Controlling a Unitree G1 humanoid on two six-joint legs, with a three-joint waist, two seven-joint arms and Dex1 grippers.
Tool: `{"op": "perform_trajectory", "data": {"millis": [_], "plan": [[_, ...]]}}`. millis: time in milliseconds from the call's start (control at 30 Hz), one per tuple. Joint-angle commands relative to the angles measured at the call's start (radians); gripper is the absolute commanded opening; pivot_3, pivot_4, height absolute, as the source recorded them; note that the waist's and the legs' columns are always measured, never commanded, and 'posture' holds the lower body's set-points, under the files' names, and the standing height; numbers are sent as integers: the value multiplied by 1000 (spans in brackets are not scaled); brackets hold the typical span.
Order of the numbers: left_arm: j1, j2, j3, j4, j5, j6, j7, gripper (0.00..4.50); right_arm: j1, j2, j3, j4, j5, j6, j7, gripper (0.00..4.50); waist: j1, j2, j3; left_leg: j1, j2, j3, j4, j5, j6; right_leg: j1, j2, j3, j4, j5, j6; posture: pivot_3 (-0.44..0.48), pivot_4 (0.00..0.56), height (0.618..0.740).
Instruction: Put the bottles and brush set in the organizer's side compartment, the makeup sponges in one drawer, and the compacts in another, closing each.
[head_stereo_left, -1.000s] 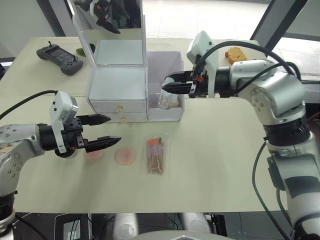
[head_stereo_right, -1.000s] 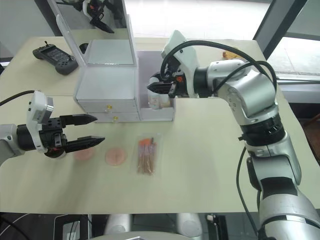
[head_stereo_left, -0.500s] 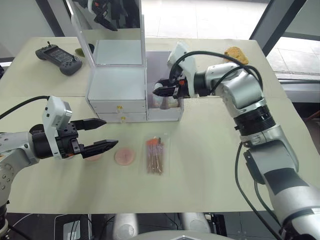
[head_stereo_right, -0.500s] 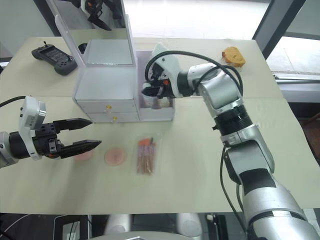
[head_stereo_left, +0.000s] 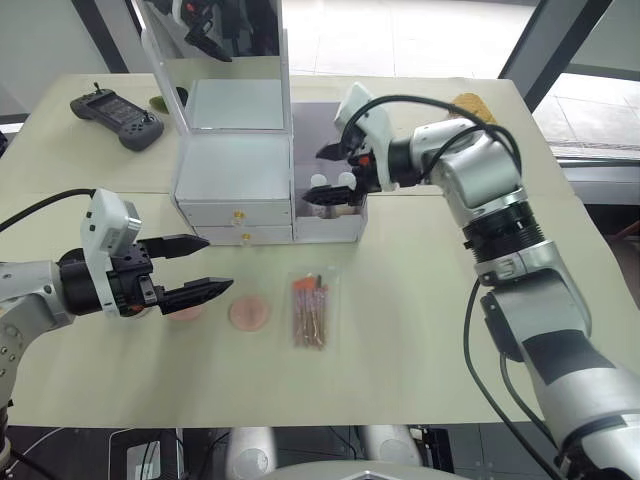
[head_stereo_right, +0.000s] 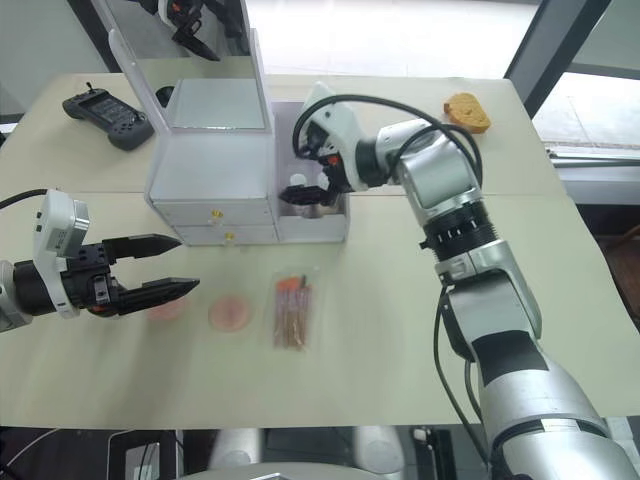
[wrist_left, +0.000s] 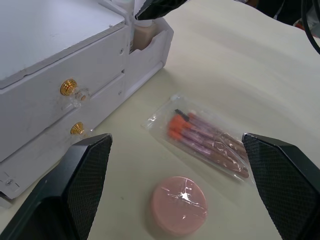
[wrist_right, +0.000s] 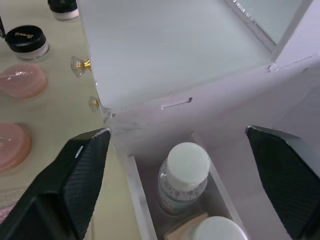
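On the surface: a pale yellow-green tabletop (head_stereo_left: 430, 300) carries everything described below.
Organizer: white translucent plastic cosmetics box (head_stereo_left: 236, 165) with a raised mirror lid and two gold-knobbed drawers, both shut, standing toward the far left-centre of the surface.
Side compartment: tall narrow white bin (head_stereo_left: 330, 170) joined to the organizer's right side, with a low front wall.
Bottles: two small slim bottles with white caps (wrist_right: 185, 175) stand upright inside the side compartment, close together near its front; the clear one is nearer the drawers, the beige one beside it.
Right pincer: its two black fingers are spread apart and grasp nothing; the right pincer (head_stereo_left: 328, 175) hangs over the side compartment, just above the bottle caps.
Brush set: flat clear plastic pouch of brushes with pink-red handles (head_stereo_left: 311, 311) lies flat on the surface in front of the side compartment, apart from it.
Makeup sponges: two flat round pale pink discs (head_stereo_left: 249, 313) lie left of the brush set, one partly behind the left pincer.
Left pincer: released, fingers wide and empty; the left pincer (head_stereo_left: 200, 268) hovers low in front of the drawers, above the sponges.
Compacts: two round black cases with white rims (wrist_right: 27, 40) sit on the surface left of the sponges.
Far-left corner: a black handheld controller (head_stereo_left: 118, 110) rests there.
Far-right edge: an orange-brown chunky lump (head_stereo_right: 468, 110) sits well apart from the rest.
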Motion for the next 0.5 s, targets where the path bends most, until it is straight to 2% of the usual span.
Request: {"op": "perform_trajectory", "data": {"millis": [33, 200, 367, 500], "plan": [[-17, 26, 67, 57, 1, -40, -30, 4500, -35, -73, -125, -77, 65, 22, 30, 4453, 2, 0, 0, 0, 0, 0, 0, 0, 0, 0, 0, 0, 0, 0, 0, 0, 150, 705], [-13, 71, 145, 252, 61, -119, -97, 4500, 107, -231, -261, -195, 131, 22, 71, 4453, 3, 0, 0, 1, 0, 0, -1, 0, 0, 0, 0, 0, -1, -3, 4, 0, 150, 705], [-83, 117, 181, 724, 189, -338, -170, 4500, 397, -435, -415, -283, 122, -41, 46, 4453, 4, 0, 0, 1, 0, 0, -2, 0, 0, 0, 0, -1, -1, -6, -1, 0, 150, 705], [-170, 146, 110, 1127, 326, -562, -218, 4500, 661, -504, -572, -352, 144, -72, 1, 4453, -6, 0, 0, 2, 0, 1, -2, 0, 0, 0, 0, 0, -1, -6, -1, 0, 150, 705]]}}
